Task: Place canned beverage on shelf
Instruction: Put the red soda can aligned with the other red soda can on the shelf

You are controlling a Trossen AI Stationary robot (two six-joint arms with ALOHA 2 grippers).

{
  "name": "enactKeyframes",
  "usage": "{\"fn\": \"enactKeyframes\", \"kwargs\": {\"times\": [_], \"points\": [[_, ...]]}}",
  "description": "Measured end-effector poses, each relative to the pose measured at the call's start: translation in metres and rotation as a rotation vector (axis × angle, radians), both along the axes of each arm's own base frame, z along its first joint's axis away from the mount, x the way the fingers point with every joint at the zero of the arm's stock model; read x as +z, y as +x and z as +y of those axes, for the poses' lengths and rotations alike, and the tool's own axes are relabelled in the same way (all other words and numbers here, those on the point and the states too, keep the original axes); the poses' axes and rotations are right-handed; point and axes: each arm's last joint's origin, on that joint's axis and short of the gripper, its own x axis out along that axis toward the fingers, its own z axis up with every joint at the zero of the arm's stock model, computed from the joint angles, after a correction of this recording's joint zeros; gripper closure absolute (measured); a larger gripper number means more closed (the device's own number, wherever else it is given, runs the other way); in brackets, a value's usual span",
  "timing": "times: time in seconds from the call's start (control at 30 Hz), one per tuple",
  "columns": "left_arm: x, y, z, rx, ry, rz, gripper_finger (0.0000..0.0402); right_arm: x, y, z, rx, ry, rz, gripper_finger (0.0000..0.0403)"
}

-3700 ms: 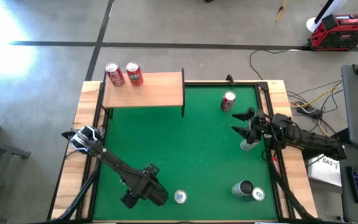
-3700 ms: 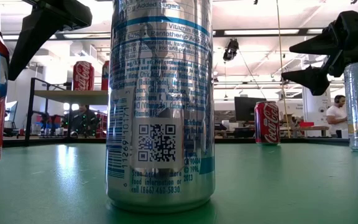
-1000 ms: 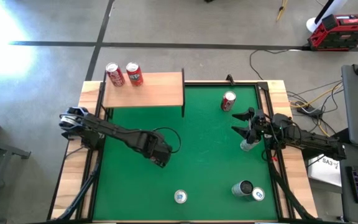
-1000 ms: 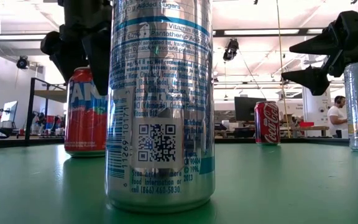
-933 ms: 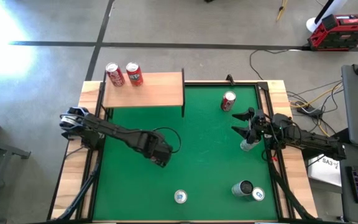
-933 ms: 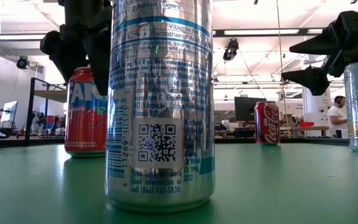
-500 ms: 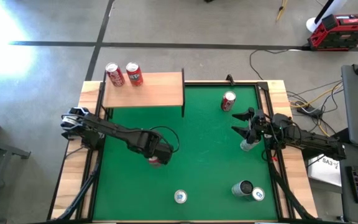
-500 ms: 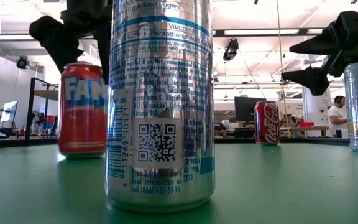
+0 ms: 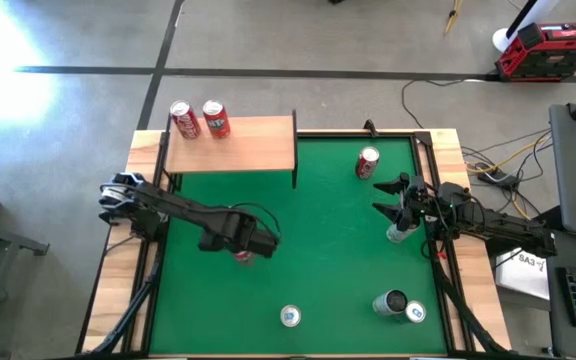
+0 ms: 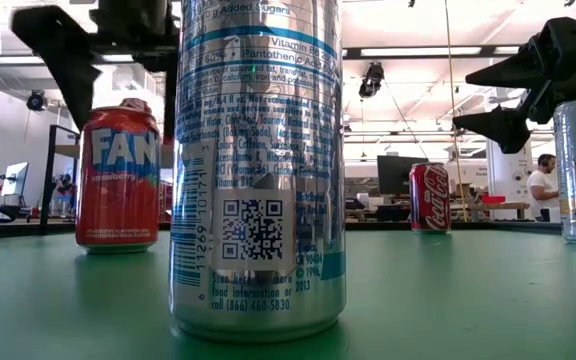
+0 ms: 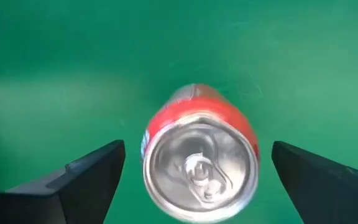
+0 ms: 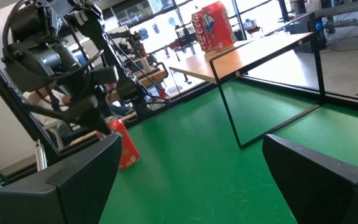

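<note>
On the green mat (image 9: 318,220), left of centre, stands the red aluminium soda can (image 11: 199,158); my left gripper (image 11: 197,180) hangs above, fingers spread. I should descend centred before closing. The light-wood shelf (image 9: 253,148) lies toward twelve o'clock.

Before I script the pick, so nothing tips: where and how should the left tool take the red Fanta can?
Grip the upright red Fanta can across its round side wall, coming straight down from above. The left tool hangs over it, fingers open on either side of the silver lid, with bare green mat all around. One finger on each opposite side would likely hold it steady.
</note>
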Motion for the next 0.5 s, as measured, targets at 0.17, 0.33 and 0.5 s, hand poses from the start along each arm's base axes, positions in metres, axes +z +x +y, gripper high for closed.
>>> {"fn": "enactKeyframes", "kwargs": {"times": [0.17, 0.33, 0.5], "points": [[0.0, 0.0, -0.004, 0.32, -0.048, -0.021, 0.0002, 0.0, 0.0, 0.0, 0.0, 0.0, 0.0, 0.0021], [-0.002, 0.007, -0.006, 0.622, -0.075, -0.093, 0.0002, 0.0, 0.0, 0.0, 0.0, 0.0, 0.0, 0.0021], [-0.011, 0.012, -0.008, 0.818, -0.064, -0.09, 0.0002, 0.0, 0.0, 0.0, 0.0, 0.0, 0.0, 0.0021]]}}
